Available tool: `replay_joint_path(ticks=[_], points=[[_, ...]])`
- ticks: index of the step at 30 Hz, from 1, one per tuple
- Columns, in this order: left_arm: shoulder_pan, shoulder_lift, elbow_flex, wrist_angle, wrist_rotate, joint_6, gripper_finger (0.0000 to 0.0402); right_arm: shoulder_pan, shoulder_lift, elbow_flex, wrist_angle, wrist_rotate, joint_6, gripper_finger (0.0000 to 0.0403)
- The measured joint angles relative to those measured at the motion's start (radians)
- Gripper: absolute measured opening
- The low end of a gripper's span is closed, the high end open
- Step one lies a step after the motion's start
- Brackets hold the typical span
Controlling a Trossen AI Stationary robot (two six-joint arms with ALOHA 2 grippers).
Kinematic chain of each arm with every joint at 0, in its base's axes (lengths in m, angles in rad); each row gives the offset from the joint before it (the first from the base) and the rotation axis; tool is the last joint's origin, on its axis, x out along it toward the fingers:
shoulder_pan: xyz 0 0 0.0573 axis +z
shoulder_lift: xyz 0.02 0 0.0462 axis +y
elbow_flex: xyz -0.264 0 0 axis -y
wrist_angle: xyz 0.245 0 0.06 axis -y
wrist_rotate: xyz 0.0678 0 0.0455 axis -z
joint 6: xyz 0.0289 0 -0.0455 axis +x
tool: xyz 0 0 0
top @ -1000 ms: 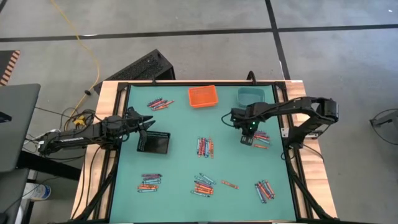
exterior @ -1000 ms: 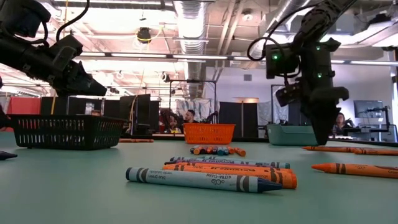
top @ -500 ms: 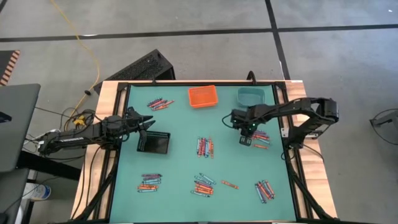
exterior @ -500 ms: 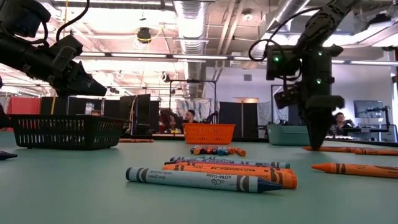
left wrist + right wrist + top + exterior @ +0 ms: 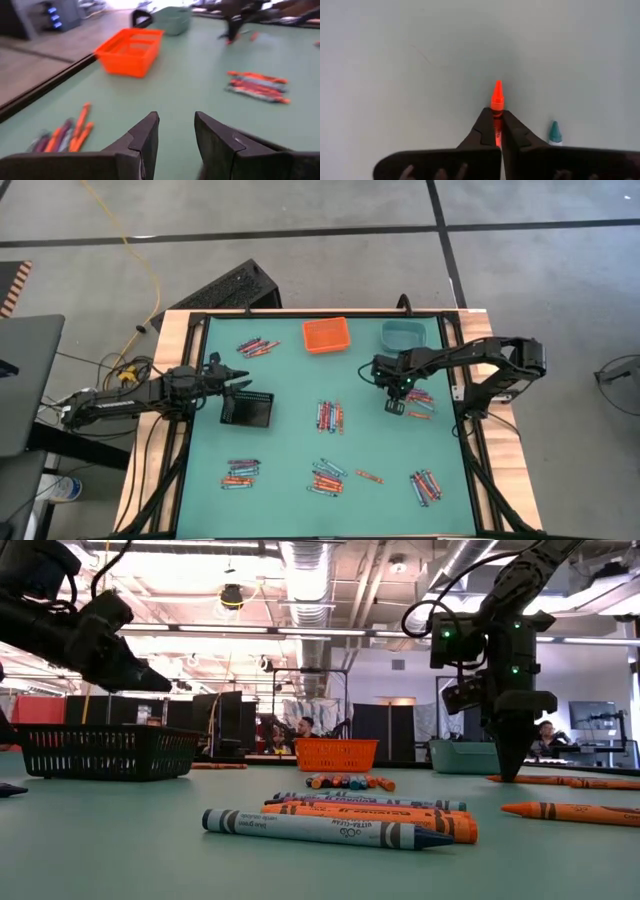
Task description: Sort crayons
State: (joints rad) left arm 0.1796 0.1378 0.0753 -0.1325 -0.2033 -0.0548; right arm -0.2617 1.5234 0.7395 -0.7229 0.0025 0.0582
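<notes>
Left gripper (image 5: 240, 378): above the table's left edge, just beside the black mesh bin (image 5: 247, 409); fingers (image 5: 145, 137) parted by a narrow gap, holding nothing. Crayons (image 5: 330, 416): small clusters of thin wax sticks scattered over the smooth green table (image 5: 290, 455). Orange bin (image 5: 327, 334) and teal bin (image 5: 404, 333): far edge. Right gripper (image 5: 397, 406): tips down at the mat, fingers closed just over an orange crayon (image 5: 497, 97), a teal-tipped one (image 5: 554, 133) beside. Beyond: open workshop, ceiling ducts.
</notes>
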Motion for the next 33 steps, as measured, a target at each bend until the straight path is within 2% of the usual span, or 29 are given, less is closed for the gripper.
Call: replay_joint_path(ticks=[3,9,14,20,33], points=[[-0.010,-0.030,0.000,0.011,0.046,0.019,0.0116,0.000,0.000,0.000,0.000,0.000,-0.004,0.0005],[-0.017,-0.139,0.000,0.016,0.041,0.039,0.0116,-0.001,0.001,-0.001,0.001,0.000,-0.006,0.0003],[-0.017,-0.133,-0.001,0.051,0.057,0.075,0.0116,-0.001,0.001,-0.002,0.019,-0.001,-0.012,0.0002],[-0.018,-0.135,-0.053,0.148,0.177,0.101,0.0116,-0.001,0.001,-0.002,0.047,-0.004,-0.016,0.0002],[-0.017,-0.127,-0.065,0.167,0.164,0.033,0.0116,-0.001,0.001,-0.002,0.050,-0.004,-0.014,0.0001]])
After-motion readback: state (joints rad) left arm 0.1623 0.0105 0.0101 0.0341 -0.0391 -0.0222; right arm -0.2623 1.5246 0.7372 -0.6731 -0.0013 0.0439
